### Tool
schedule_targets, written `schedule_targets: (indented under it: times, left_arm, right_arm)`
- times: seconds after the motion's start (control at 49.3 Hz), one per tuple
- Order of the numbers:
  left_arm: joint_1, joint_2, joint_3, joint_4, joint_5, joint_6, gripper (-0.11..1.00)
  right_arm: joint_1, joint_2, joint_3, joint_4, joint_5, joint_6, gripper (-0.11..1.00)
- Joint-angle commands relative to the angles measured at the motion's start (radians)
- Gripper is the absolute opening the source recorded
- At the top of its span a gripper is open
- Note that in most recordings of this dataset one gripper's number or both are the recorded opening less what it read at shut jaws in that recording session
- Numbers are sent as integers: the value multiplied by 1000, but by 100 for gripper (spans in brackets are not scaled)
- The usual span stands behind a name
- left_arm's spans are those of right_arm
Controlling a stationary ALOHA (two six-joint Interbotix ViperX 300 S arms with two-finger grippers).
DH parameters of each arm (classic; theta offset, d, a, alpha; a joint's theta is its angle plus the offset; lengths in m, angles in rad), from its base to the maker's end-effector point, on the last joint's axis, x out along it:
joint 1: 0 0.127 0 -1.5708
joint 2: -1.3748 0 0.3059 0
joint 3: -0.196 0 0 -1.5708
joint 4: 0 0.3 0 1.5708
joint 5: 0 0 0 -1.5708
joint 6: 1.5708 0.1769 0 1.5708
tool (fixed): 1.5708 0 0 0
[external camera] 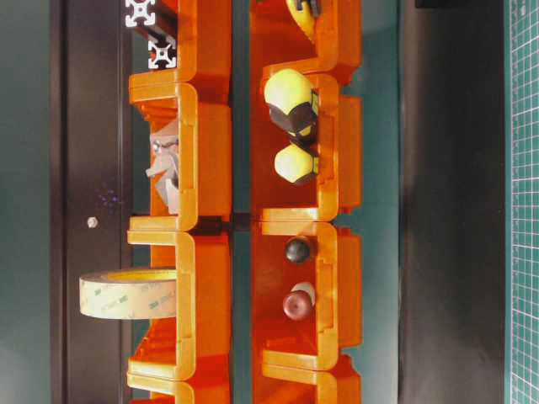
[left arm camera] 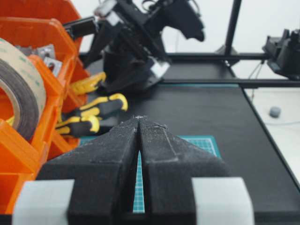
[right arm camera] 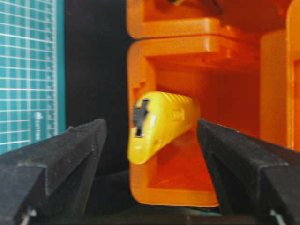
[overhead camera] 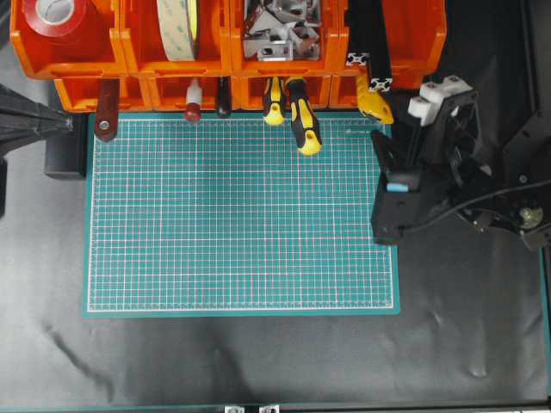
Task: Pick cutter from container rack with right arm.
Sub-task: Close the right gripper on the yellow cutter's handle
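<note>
The yellow cutter (overhead camera: 374, 101) sticks out of the right-hand lower bin of the orange container rack (overhead camera: 129, 64), its ribbed body angled down over the green mat's corner. In the right wrist view the cutter (right arm camera: 159, 122) lies just ahead, level with the gap between the fingers, its tip past the bin's (right arm camera: 178, 47) lip. My right gripper (right arm camera: 151, 125) is open and touches nothing. In the overhead view it (overhead camera: 394, 133) sits just below the cutter. My left gripper (left arm camera: 139, 119) is shut and empty, at the far left (overhead camera: 34, 125). The cutter also shows in the left wrist view (left arm camera: 89, 84).
Two yellow-and-black screwdrivers (overhead camera: 297, 112) hang from the bin to the left of the cutter. Red- and dark-handled tools (overhead camera: 108, 107) stick out further left. Upper bins hold tape rolls (overhead camera: 176, 26), metal brackets (overhead camera: 275, 30) and aluminium extrusions (overhead camera: 370, 52). The green mat (overhead camera: 241, 215) lies below.
</note>
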State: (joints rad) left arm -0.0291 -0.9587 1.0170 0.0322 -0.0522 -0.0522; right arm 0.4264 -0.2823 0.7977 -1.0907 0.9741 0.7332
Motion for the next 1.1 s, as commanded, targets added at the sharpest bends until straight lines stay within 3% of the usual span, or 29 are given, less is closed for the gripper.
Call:
schedule_targets:
  times: [0.0,0.487,0.629,0.791,1.075]
  left_arm:
    - [-5,9,-26,3,-6,-3,0]
    - [-11,-9,-28,3,-5,-3,0]
    - [-23,-11,-29,3,-5,-3,0]
    - [-29,-11,-29,3,-3,-3,0]
    - [-29,-17,-29,3,-2,-3,0]
  right_arm:
    - [-9,-8,-5,-23,-8,11,75]
    - [-46,9,12,-28,-69,55,69]
    - [-46,15,8,-28,-84,77,58]
    - [-44,17,5,-26,-94,84,31]
    - [3,6,-49,-26,-46,74,31]
